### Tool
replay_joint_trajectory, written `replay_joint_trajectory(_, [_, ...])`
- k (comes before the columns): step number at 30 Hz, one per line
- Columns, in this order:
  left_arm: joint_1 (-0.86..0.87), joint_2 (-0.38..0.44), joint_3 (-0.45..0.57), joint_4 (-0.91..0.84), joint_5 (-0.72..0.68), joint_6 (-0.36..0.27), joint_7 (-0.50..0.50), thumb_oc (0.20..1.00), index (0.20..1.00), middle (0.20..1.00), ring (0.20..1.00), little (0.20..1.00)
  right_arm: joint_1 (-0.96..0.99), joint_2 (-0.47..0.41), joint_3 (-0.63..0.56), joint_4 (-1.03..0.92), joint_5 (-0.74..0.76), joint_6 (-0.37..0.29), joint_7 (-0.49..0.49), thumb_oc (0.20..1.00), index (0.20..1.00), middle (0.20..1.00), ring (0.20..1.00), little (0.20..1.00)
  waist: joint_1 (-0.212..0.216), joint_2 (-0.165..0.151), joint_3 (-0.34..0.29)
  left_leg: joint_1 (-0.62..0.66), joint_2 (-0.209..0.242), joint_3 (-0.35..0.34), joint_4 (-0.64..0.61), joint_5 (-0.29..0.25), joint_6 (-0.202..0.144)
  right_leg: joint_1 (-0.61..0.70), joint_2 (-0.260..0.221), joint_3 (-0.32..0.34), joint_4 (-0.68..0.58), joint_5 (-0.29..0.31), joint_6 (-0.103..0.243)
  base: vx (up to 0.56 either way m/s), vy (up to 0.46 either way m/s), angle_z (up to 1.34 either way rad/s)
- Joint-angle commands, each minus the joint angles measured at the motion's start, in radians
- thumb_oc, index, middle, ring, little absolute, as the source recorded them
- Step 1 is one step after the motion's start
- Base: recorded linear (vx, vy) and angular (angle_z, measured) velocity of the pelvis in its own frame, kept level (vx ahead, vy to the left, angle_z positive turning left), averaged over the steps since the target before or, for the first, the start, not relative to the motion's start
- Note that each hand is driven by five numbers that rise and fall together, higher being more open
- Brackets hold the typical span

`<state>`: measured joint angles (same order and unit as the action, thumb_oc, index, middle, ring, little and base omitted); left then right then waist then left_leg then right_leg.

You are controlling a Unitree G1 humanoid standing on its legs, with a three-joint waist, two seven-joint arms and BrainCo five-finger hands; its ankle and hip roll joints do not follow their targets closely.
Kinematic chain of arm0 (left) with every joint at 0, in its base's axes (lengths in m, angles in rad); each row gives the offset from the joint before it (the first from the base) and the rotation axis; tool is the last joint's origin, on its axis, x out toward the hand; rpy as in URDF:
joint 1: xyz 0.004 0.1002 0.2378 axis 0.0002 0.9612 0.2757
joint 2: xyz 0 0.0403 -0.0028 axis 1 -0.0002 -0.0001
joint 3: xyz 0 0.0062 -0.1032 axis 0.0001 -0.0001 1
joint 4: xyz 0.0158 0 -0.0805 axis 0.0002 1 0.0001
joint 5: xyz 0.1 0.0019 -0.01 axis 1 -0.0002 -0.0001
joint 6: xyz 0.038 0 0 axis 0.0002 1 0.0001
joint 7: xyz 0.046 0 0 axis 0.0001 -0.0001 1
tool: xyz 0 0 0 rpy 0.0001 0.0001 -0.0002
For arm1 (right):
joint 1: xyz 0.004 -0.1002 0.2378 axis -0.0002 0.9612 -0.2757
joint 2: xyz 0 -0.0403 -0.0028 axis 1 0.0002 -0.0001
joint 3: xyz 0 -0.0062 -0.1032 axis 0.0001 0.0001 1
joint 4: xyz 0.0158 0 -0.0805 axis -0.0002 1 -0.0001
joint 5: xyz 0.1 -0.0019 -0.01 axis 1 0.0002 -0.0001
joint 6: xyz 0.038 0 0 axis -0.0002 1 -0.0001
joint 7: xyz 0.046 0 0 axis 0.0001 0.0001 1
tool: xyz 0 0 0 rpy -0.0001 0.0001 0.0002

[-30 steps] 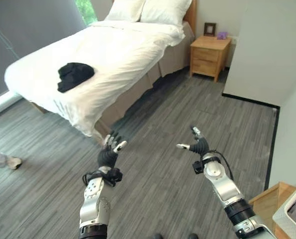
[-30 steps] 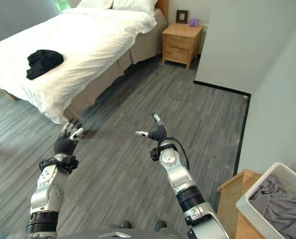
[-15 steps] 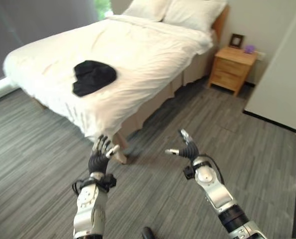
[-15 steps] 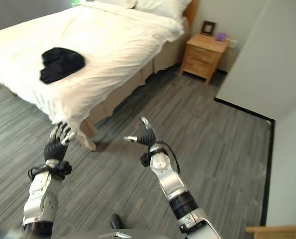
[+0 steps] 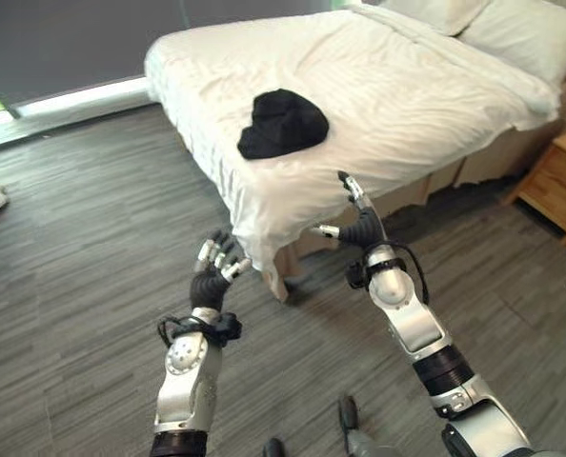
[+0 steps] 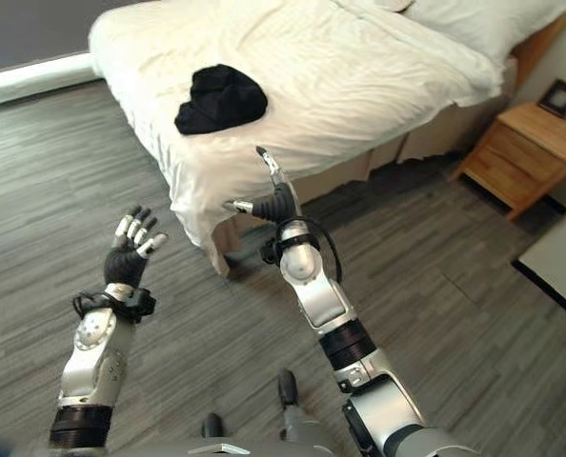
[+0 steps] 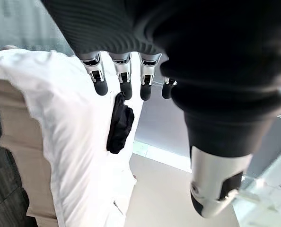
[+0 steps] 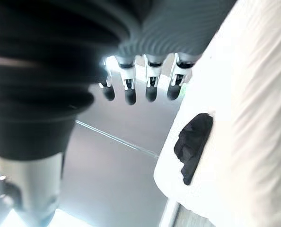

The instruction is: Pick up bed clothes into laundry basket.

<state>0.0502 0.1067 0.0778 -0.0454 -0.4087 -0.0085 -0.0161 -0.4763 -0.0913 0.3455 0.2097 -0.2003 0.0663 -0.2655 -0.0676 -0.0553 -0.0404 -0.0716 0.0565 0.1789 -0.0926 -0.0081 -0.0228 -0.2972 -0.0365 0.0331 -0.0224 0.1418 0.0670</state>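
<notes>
The bed (image 5: 407,105) is taking up the far side of the room, its white sheet rumpled into soft folds and hanging down over the near corner, with pillows (image 5: 512,24) lying at its head. The grey plank floor (image 5: 83,286) is spreading out in front of it. A wooden nightstand (image 6: 521,152) is standing beside the head of the bed, a small picture frame (image 6: 557,97) sitting on top.

The garment (image 5: 281,124) is lying on the sheet near the foot of the bed: black, crumpled into a lumpy heap, no print or label showing on it.

The right hand (image 5: 357,227) is hanging in the air just in front of the bed's near corner, fingers spread straight, holding nothing. The left hand (image 5: 214,274) is hovering lower, over the floor beside that corner, fingers loose and empty too. Both hands are well apart from the garment.
</notes>
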Motion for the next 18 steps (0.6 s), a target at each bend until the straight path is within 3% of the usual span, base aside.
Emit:
replay_joint_trajectory(1, [-0.069,-0.003,0.026,-0.06,0.038,-0.053,-0.008,1.0,1.0,1.0,1.0,1.0,-0.034,-0.017,-0.015,-0.011,-0.086,-0.022,-0.049,1.0,1.0,1.0,1.0,1.0,-0.038,0.018,0.001,0.091,-0.049,0.045,0.207,-0.144,-0.035,0.141,-0.015,-0.058,-0.065,-0.004,-0.05,0.12,-0.035,0.21])
replay_joint_trajectory(2, [-0.069,-0.003,0.027,-0.06,0.038,-0.053,-0.008,1.0,1.0,1.0,1.0,1.0,-0.035,-0.016,-0.015,-0.011,-0.086,-0.022,-0.049,1.0,1.0,1.0,1.0,1.0,-0.039,0.017,0.001,0.088,-0.049,0.044,0.211,-0.145,-0.035,0.14,-0.016,-0.059,-0.065,-0.003,-0.05,0.13,-0.115,0.49])
replay_joint_trajectory(3, [-0.12,-0.009,0.024,-0.063,0.033,-0.062,0.008,1.0,1.0,1.0,1.0,1.0,-0.069,-0.039,-0.041,0.02,-0.086,-0.021,-0.081,1.0,1.0,1.0,1.0,1.0,-0.034,-0.014,0.028,-0.123,-0.026,0.049,0.652,-0.094,-0.105,0.208,-0.063,-0.109,-0.065,-0.028,-0.054,0.14,-0.106,0.39])
replay_joint_trajectory(5, [-0.136,-0.009,0.009,-0.031,0.056,-0.068,0.03,1.0,1.0,1.0,1.0,1.0,-0.08,-0.049,-0.047,0.027,-0.087,-0.026,-0.084,1.0,1.0,1.0,1.0,1.0,-0.038,-0.008,0.023,-0.232,0.007,0.048,0.692,-0.121,-0.087,0.225,-0.048,-0.137,-0.065,-0.054,-0.058,0.27,-0.068,0.63])
replay_joint_trajectory(6, [-0.136,-0.008,0.008,-0.02,0.07,-0.069,0.037,1.0,1.0,1.0,1.0,1.0,-0.08,-0.049,-0.049,0.024,-0.084,-0.027,-0.079,1.0,1.0,1.0,1.0,1.0,-0.033,-0.004,0.019,-0.245,0.009,0.051,0.644,-0.14,-0.064,0.237,-0.048,-0.135,-0.065,-0.067,-0.058,0.26,-0.005,0.68])
replay_joint_trajectory(7, [-0.137,-0.009,0.008,-0.018,0.071,-0.069,0.038,1.0,1.0,1.0,1.0,1.0,-0.08,-0.05,-0.049,0.023,-0.083,-0.027,-0.078,1.0,1.0,1.0,1.0,1.0,-0.032,-0.005,0.019,-0.24,0.006,0.053,0.64,-0.141,-0.063,0.238,-0.05,-0.133,-0.065,-0.069,-0.057,0.21,0.058,0.13])
replay_joint_trajectory(8, [-0.132,-0.008,0.01,-0.013,0.074,-0.068,0.04,1.0,1.0,1.0,1.0,1.0,-0.078,-0.048,-0.043,0.028,-0.083,-0.028,-0.075,1.0,1.0,1.0,1.0,1.0,-0.023,-0.001,0.02,-0.22,-0.002,0.045,0.548,-0.129,-0.047,0.249,-0.047,-0.125,-0.065,-0.079,-0.057,0.31,0.157,-0.32])
replay_joint_trajectory(9, [-0.127,-0.006,0.02,-0.015,0.069,-0.072,0.04,1.0,1.0,1.0,1.0,1.0,-0.078,-0.044,-0.032,0.052,-0.08,-0.034,-0.066,1.0,1.0,1.0,1.0,1.0,-0.006,0.021,0.021,-0.203,0.021,0.024,0.364,-0.06,-0.038,0.267,-0.029,-0.122,-0.065,-0.099,-0.056,0.4,0.246,-0.58])
replay_joint_trajectory(10, [-0.124,-0.004,0.024,-0.026,0.061,-0.079,0.031,1.0,1.0,1.0,1.0,1.0,-0.081,-0.041,-0.029,0.081,-0.078,-0.035,-0.064,1.0,1.0,1.0,1.0,1.0,-0.005,0.028,0.028,-0.178,0.053,0.057,0.23,-0.008,-0.049,0.282,-0.036,-0.133,-0.065,-0.121,-0.049,0.31,0.202,-0.56])
replay_joint_trajectory(11, [-0.123,-0.005,0.025,-0.027,0.06,-0.079,0.031,1.0,1.0,1.0,1.0,1.0,-0.083,-0.04,-0.028,0.086,-0.078,-0.038,-0.064,1.0,1.0,1.0,1.0,1.0,-0.006,0.026,0.027,-0.163,0.049,0.059,0.203,0.004,-0.051,0.284,-0.038,-0.133,-0.065,-0.123,-0.049,0.17,0.149,-0.44])
replay_joint_trajectory(12, [-0.123,-0.006,0.024,-0.027,0.059,-0.076,0.032,1.0,1.0,1.0,1.0,1.0,-0.081,-0.035,-0.03,0.097,-0.073,-0.036,-0.06,1.0,1.0,1.0,1.0,1.0,-0.006,0.031,0.027,-0.158,0.075,0.091,0.153,0.025,-0.053,0.292,-0.046,-0.143,-0.065,-0.135,-0.045,0.26,0.212,-0.22])
replay_joint_trajectory(13, [-0.118,-0.005,0.017,-0.021,0.07,-0.07,0.035,1.0,1.0,1.0,1.0,1.0,-0.078,-0.03,-0.021,0.113,-0.07,-0.033,-0.049,1.0,1.0,1.0,1.0,1.0,-0.009,0.031,0.026,-0.144,0.142,0.186,0.05,0.085,-0.051,0.318,-0.064,-0.168,-0.065,-0.155,-0.033,0.34,0.292,-0.1])
replay_joint_trajectory(15, [-0.106,-0.003,0.019,-0.02,0.071,-0.064,0.043,1.0,1.0,1.0,1.0,1.0,-0.074,-0.024,-0.011,0.121,-0.069,-0.026,-0.046,1.0,1.0,1.0,1.0,1.0,-0.01,0.036,0.018,-0.11,0.169,0.244,0.014,0.101,-0.058,0.345,-0.077,-0.189,-0.065,-0.178,-0.018,0.35,0.276,0.04])
replay_joint_trajectory(18, [-0.09,0.0,0.02,-0.02,0.076,-0.054,0.043,1.0,1.0,1.0,1.0,1.0,-0.063,-0.014,-0.001,0.124,-0.072,-0.027,-0.039,1.0,1.0,1.0,1.0,1.0,-0.011,0.049,0.008,-0.066,0.167,0.255,0.005,0.14,-0.068,0.368,-0.073,-0.192,-0.065,-0.196,0.0,0.26,0.196,0.21])
